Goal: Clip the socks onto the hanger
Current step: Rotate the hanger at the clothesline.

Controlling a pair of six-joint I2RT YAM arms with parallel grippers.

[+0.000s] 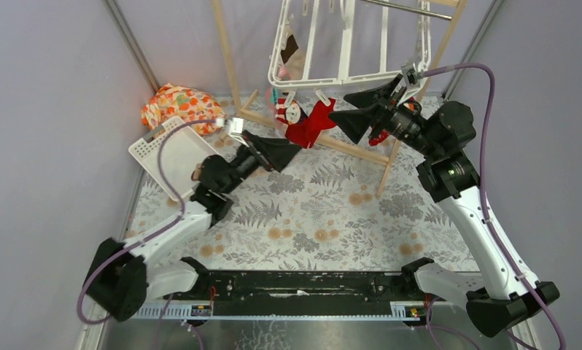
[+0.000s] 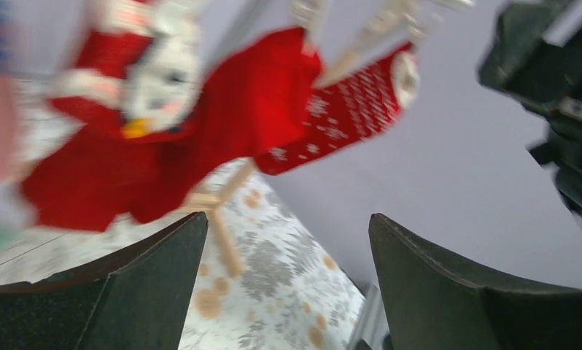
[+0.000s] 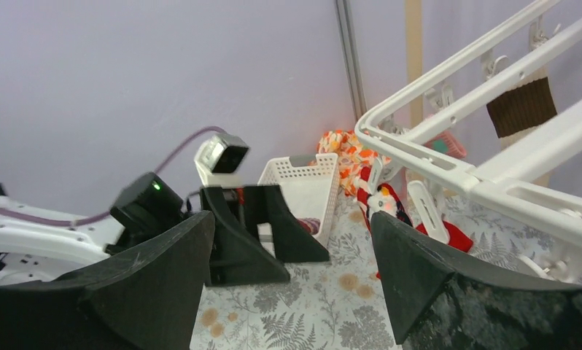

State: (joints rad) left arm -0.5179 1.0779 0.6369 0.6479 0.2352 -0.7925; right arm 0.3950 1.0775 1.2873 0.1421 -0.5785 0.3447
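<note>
Left gripper (image 2: 286,222) and right gripper (image 3: 293,219) both gape empty, red socks (image 1: 310,125) hang clipped on the hanger (image 1: 361,75), maybe one left in the basket (image 1: 163,147).

red socks (image 2: 259,95) blurred just above our left gripper (image 2: 288,222), hanger (image 3: 492,175) cut off at the edge beyond our right gripper (image 3: 292,219)

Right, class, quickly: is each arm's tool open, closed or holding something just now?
Left tool: open, holding nothing.
Right tool: open, holding nothing.
</note>
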